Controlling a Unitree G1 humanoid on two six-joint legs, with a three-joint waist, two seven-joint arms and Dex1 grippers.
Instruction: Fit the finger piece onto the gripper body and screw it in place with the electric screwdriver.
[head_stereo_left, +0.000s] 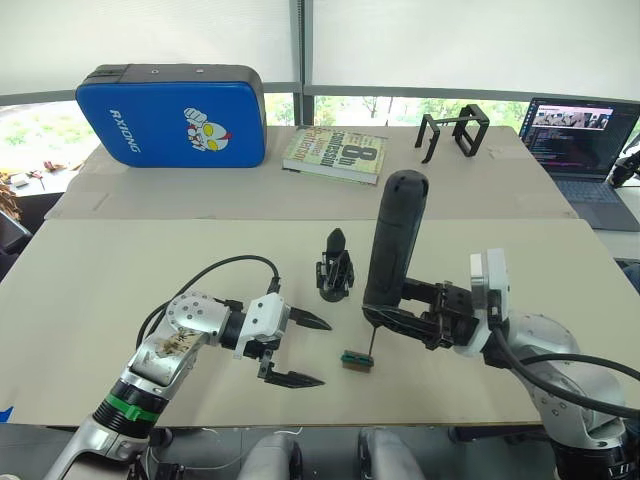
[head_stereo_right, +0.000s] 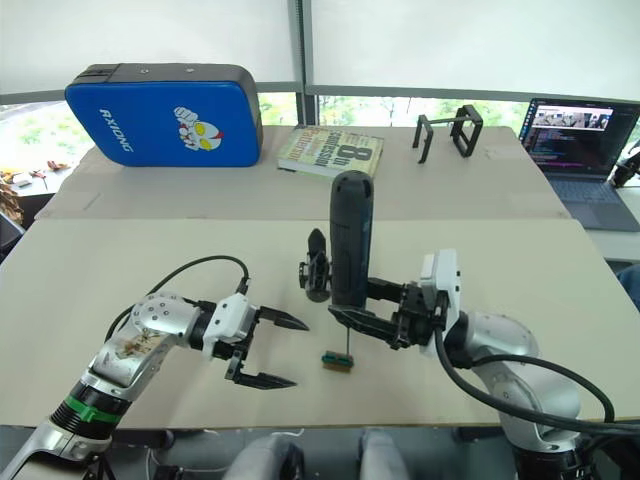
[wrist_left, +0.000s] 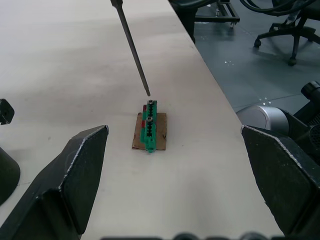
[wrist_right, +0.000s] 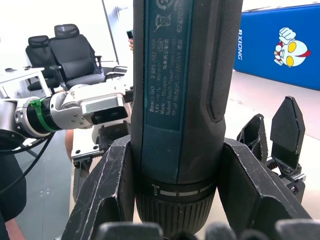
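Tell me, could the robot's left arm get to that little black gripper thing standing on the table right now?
Probably yes. The left gripper is open and holds nothing, and the gripper body stands close ahead of it with bare table between them.

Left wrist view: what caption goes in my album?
Open left gripper faces a small green screw holder as the electric screwdriver bit hovers just short of it.

I'm seeing the dark grey matt plastic pen-shaped electric screwdriver (head_stereo_left: 398, 240) with its thin smooth metal bit, matt black rubbery-looking fingers (wrist_left: 75, 175), a green plastic block (wrist_left: 149, 126) on brown card, smooth matt beige tabletop (head_stereo_left: 150, 270).
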